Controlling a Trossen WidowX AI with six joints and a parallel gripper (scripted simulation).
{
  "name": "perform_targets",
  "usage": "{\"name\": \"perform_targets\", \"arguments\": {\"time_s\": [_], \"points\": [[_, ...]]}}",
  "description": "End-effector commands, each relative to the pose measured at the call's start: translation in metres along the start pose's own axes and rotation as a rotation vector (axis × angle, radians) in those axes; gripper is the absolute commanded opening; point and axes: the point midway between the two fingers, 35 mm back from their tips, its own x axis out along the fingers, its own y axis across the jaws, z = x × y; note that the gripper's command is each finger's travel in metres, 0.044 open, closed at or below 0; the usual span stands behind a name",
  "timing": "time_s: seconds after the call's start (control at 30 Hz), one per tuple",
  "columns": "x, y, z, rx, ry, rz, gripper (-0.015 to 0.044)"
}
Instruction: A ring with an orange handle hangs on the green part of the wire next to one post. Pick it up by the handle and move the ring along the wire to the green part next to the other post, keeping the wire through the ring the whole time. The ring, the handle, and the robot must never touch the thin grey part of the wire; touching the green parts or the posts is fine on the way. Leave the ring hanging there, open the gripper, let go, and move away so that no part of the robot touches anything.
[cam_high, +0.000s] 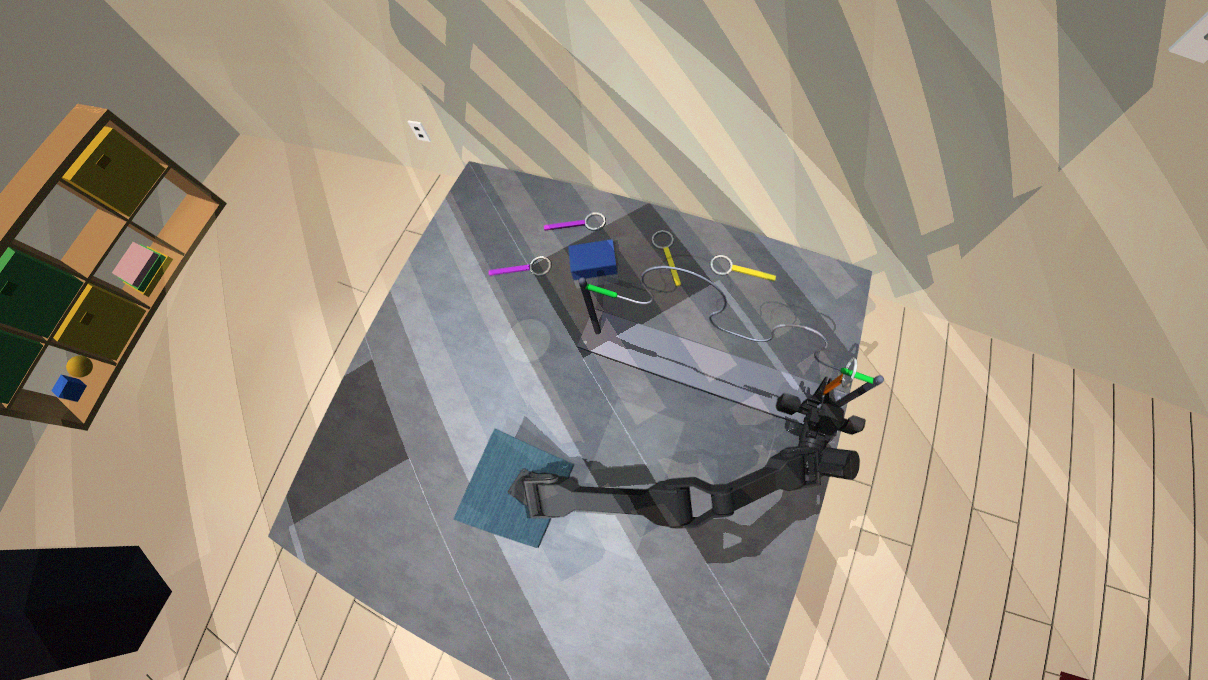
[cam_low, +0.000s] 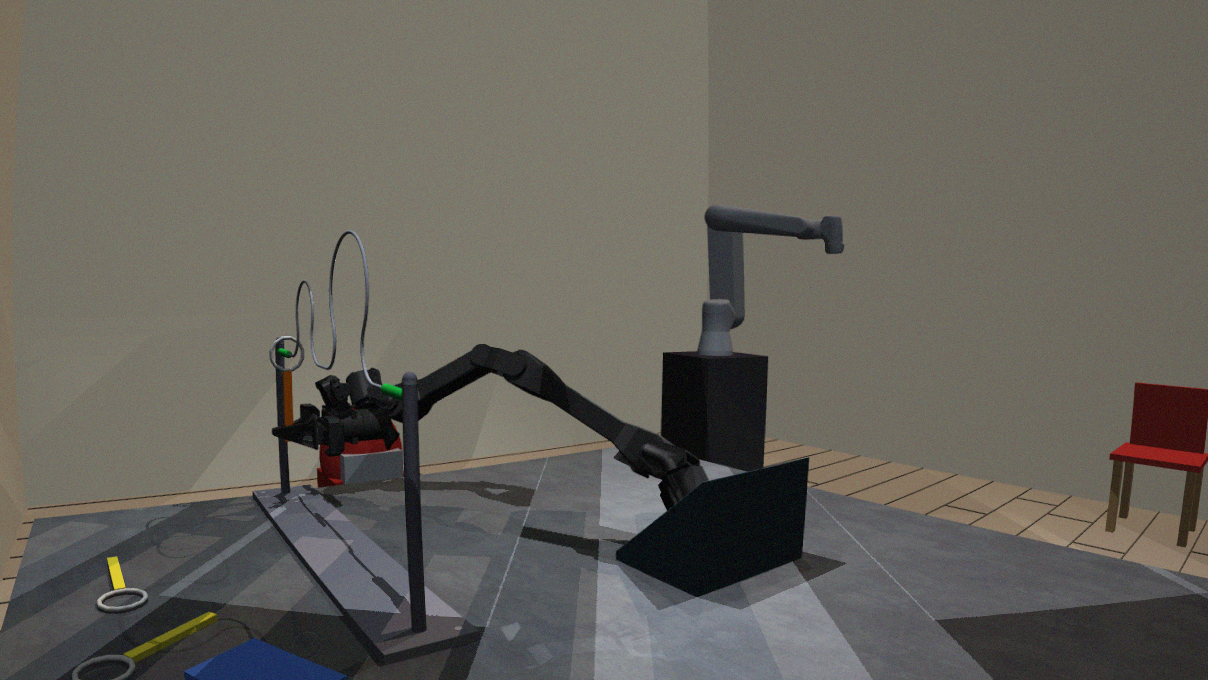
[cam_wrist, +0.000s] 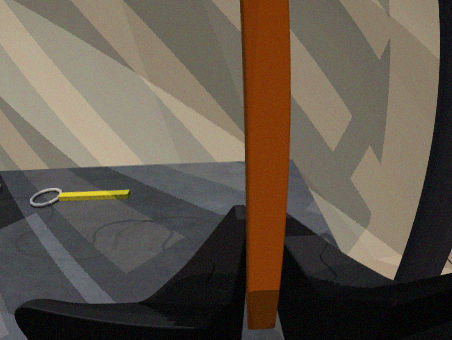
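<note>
Beside the far post (cam_low: 283, 439), the gripper (cam_wrist: 265, 290) (matte black) clamps the flat orange handle (cam_wrist: 266, 110) under its round ring (cam_low: 286, 353)

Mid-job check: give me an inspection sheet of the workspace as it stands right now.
Surface: grey patchy mat on wood floor.
Job's things: ring hangs on the green wire end by the far post; orange handle hangs down; near post bare.
Clutter: two yellow-handled rings, two purple-handled rings, blue block.
Claw: shut on the handle's lower end.
Cables: nothing seen.
Surroundings: shelf, second grey arm on a black box, red chair.
</note>
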Motion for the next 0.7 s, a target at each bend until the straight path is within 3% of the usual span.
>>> {"name": "perform_targets", "arguments": {"time_s": [0.0,0.67], "points": [[0.0002,0.0001,-0.0004,0.001,0.003,-0.001,-0.015],[-0.0011,0.0007,-0.0004,0.001,0.013,-0.001,-0.015]]}}
